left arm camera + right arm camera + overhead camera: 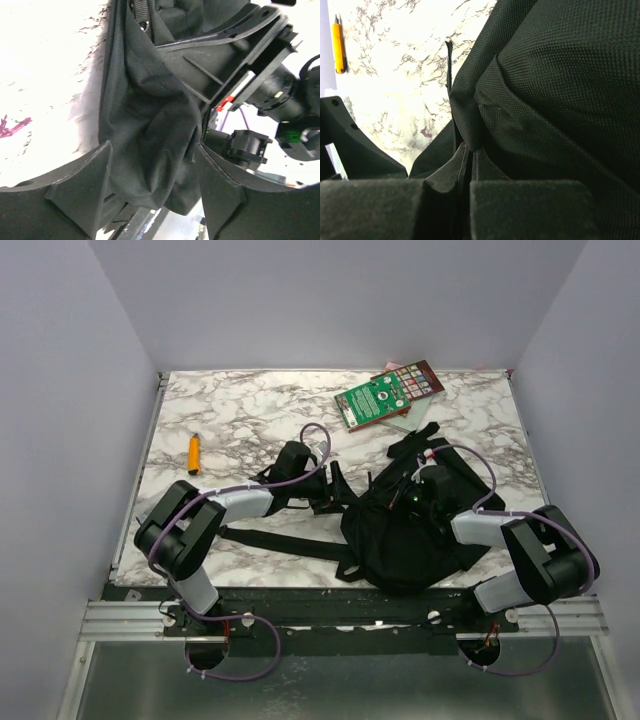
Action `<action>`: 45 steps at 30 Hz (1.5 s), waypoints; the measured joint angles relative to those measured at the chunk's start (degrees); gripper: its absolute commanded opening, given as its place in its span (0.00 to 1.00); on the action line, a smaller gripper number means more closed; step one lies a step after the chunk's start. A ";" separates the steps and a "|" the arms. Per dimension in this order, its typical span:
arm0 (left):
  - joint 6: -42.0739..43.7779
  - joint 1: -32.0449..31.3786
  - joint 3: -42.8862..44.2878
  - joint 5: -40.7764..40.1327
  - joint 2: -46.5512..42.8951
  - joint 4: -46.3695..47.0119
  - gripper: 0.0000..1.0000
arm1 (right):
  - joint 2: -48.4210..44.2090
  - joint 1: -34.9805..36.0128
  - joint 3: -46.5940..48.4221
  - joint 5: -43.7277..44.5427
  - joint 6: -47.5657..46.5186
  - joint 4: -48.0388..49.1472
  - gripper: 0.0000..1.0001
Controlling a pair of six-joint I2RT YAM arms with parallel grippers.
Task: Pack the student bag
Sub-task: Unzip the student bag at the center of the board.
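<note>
The student bag, a soft black backpack, lies crumpled on the marble table in front of the right arm, its straps trailing to the left. My left gripper is at the bag's left edge. In the left wrist view it stands open, and a loose fold of the bag's fabric hangs between the spread fingers. My right gripper is on top of the bag. In the right wrist view it is shut on a pinched ridge of the bag's cloth.
A green-covered book lies at the back of the table, overlapping a reddish book. An orange pen lies at the left and also shows in the right wrist view. White walls close in three sides.
</note>
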 measured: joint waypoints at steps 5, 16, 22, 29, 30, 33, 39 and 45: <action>-1.51 0.94 5.70 3.85 2.93 -2.62 0.71 | 1.57 0.00 -1.73 -0.22 -1.05 4.70 0.01; 0.55 -2.67 9.07 4.68 9.94 -5.25 0.13 | -1.88 0.20 -0.35 1.68 -3.74 -1.97 0.21; 4.20 -5.03 8.22 -1.25 9.90 -8.83 0.04 | -0.68 0.44 10.78 3.72 -7.37 -18.14 0.35; 6.27 -6.51 8.57 -4.70 9.90 -12.76 0.00 | -0.42 0.35 22.27 5.68 -11.78 -30.93 0.48; 6.38 -6.51 8.57 -5.07 9.88 -13.00 0.00 | 0.33 0.26 24.68 5.62 -12.52 -33.59 0.49; 6.69 -6.56 8.57 -5.95 9.60 -13.70 0.00 | 4.28 0.26 31.71 5.27 -13.94 -38.77 0.54; 6.91 -6.60 8.55 -6.97 8.92 -14.36 0.00 | 10.49 0.26 36.65 4.76 -16.63 -43.63 0.56; 6.97 -6.73 8.55 -7.23 8.61 -14.62 0.00 | 15.41 0.26 38.10 4.70 -18.47 -45.40 0.50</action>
